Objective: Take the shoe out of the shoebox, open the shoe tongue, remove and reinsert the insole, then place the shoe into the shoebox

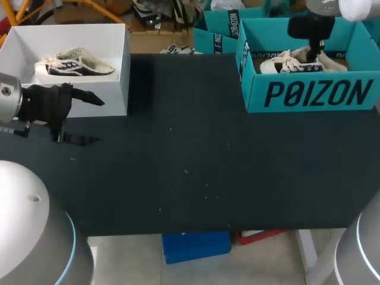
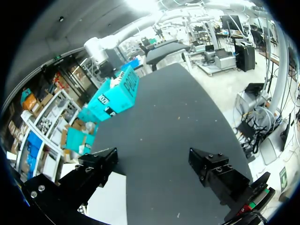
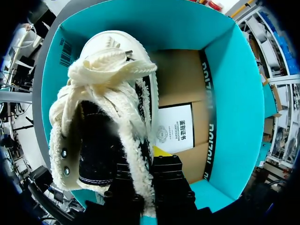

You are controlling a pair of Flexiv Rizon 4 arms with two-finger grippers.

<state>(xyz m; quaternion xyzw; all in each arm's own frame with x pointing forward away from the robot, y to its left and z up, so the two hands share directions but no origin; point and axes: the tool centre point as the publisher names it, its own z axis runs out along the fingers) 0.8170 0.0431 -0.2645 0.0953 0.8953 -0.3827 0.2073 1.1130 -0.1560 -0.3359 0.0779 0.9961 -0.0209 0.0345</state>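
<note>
- Your right gripper is down inside the teal shoebox. Its fingers are closed to a narrow gap on the fleecy collar edge of the sneaker, apparently pinching it from both sides.
- The sneaker is inside that box, its long axis running straight ahead of the gripper, toe farthest away.
- The right arm drops into the box from above, likely lowering the sneaker to release it next.
- Your left gripper hangs wide open and empty, well apart from the teal shoebox.
</note>
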